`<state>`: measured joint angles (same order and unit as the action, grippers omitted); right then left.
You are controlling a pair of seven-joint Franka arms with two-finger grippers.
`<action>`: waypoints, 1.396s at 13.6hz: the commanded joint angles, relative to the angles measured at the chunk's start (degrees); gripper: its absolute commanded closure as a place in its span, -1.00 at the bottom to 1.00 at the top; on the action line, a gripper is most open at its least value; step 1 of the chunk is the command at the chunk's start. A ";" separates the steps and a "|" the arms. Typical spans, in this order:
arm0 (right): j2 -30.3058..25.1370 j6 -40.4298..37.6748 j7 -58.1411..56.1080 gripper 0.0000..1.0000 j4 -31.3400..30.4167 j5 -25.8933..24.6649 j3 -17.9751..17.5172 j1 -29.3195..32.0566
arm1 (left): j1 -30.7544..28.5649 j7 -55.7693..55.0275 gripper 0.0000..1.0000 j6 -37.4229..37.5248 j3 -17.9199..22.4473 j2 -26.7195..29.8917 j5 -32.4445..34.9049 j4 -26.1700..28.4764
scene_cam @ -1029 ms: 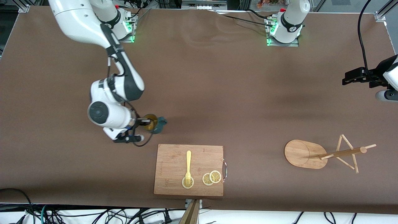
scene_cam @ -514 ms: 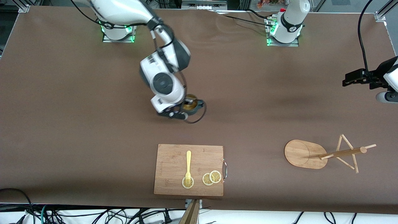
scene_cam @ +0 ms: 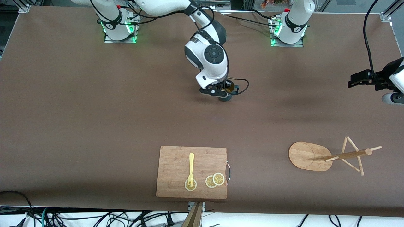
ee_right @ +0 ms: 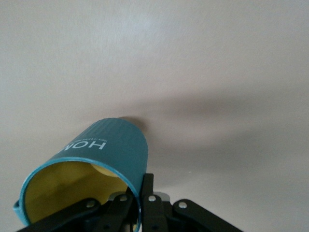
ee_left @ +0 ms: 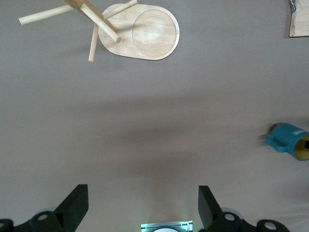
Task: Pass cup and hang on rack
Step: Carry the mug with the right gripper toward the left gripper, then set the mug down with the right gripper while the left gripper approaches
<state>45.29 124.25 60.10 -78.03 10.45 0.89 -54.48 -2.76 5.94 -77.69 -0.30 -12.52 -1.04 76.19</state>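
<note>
Gripping the cup by its rim, the right hand hangs mid-worktop; the left hand waits, fingers apart.

Matt brown table, pale wood, glossy teal.
Ribbed, smooth-glazed cup; light bamboo rack and cutting board, visibly grained.

front cam high, wrist cams close, cup shared
</note>
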 commanded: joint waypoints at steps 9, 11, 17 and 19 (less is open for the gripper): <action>1.47 0.21 2.13 0.19 3.50 0.62 0.95 -1.95 | 3.19 0.83 -1.00 1.05 -0.32 -1.80 0.60 -1.75; -1.77 -3.90 1.87 -0.62 3.50 0.97 0.95 -0.99 | 4.17 1.09 -1.00 1.32 -0.40 -1.98 0.34 -1.05; -14.87 -12.87 -4.43 -1.00 2.70 0.62 10.33 2.44 | 5.83 18.46 -1.00 0.88 -1.19 -0.05 -4.41 9.22; -17.77 -19.28 -14.61 -1.00 2.62 1.24 12.20 6.38 | 7.50 27.93 -1.00 0.70 -1.55 0.04 -5.11 12.04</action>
<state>30.86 108.61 53.10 -72.86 10.51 12.29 -51.47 3.19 25.64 -76.52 -1.79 -14.34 -5.18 84.04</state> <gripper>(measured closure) 0.000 0.000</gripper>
